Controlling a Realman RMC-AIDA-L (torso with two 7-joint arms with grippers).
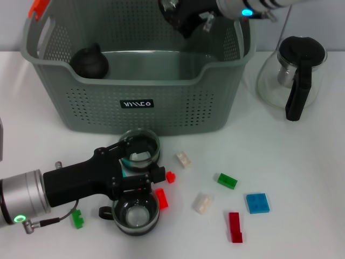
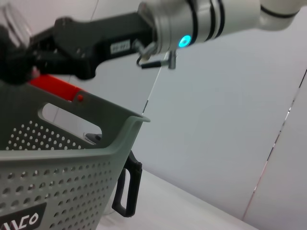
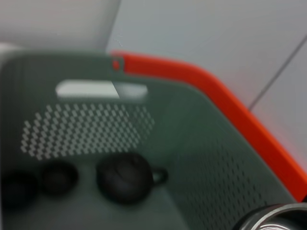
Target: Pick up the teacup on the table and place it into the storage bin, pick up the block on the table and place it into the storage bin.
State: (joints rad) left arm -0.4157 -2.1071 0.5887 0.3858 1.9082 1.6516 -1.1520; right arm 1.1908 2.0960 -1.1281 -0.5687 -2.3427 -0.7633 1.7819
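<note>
You're holding a glass teacup [image 2: 9, 18] in the closed right gripper [image 1: 182, 20] above the storage bin [image 1: 161, 81], likely lining up a drop inside. The left gripper [image 1: 135, 177] is hovering over the bench [image 1: 302, 162] between a rear cup [image 1: 139, 148] and a front cup [image 1: 135, 216]; it's open.

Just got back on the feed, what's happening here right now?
The right end effector is above the storage bin, with a glass cup rim showing at the edge of its wrist view. The left end effector hovers over the table between two glass teacups, with blocks scattered beside them. A dark teapot lies in the bin.
</note>
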